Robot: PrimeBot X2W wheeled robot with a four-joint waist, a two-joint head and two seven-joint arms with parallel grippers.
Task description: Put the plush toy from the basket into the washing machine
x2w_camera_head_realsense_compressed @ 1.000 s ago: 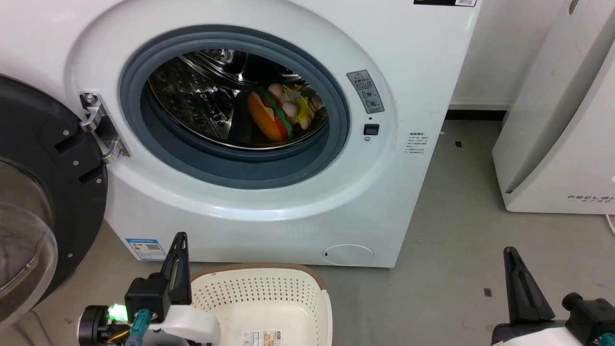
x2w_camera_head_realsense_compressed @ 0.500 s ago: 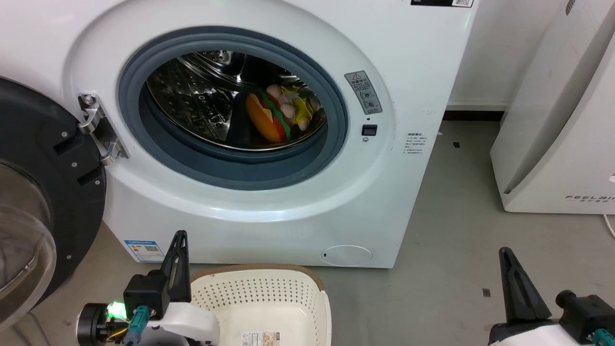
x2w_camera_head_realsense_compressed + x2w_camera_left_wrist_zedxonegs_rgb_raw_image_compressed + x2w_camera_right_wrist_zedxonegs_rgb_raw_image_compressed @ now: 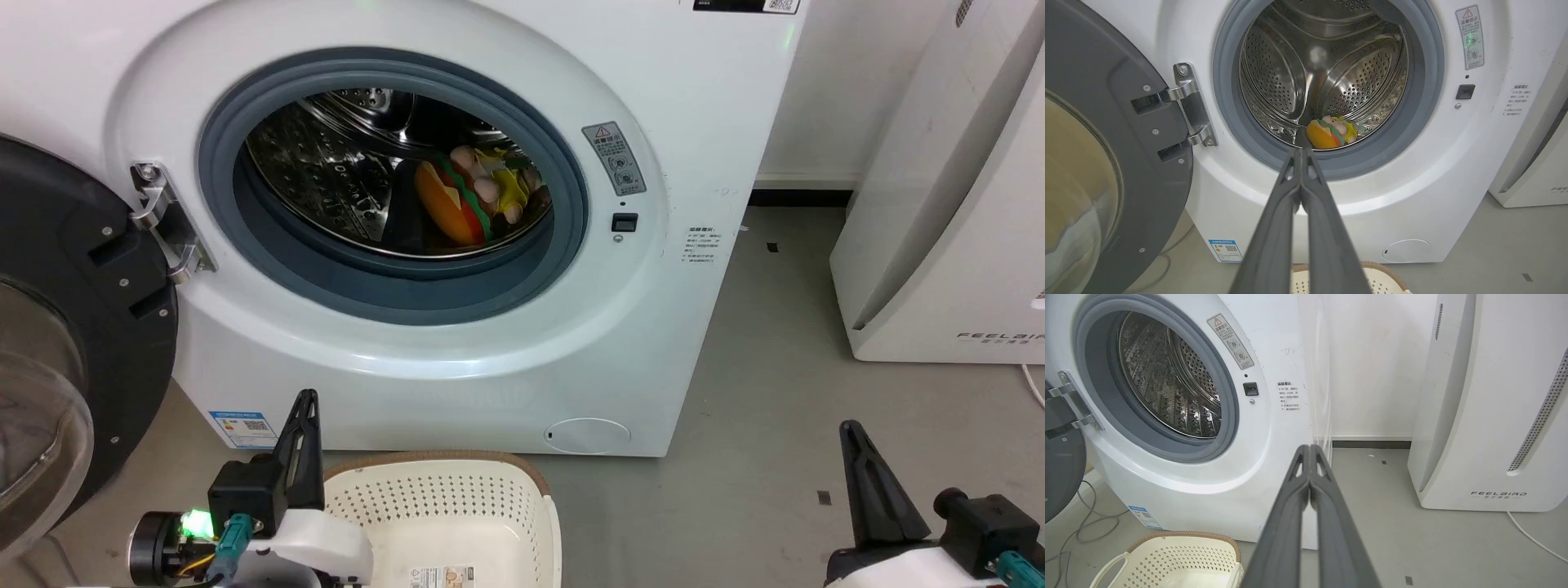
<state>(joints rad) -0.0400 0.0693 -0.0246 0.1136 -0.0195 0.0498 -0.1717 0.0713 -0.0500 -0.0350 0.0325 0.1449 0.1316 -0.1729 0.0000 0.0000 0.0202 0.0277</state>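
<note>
1. The plush toy lies inside the washing machine's drum.
2. Likely light, soft and squashy; pinch its orange bun.
3. Left gripper and right gripper: jaws pressed together, empty, before the washing machine.

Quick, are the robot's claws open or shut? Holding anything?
Left gripper: closed, holding nothing.
Right gripper: closed, holding nothing.

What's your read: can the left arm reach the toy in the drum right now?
Probably yes. The door is swung wide and the toy lies low at the front of the drum. The left end effector, shut, points almost straight at it with nothing between; it must open first.
</note>
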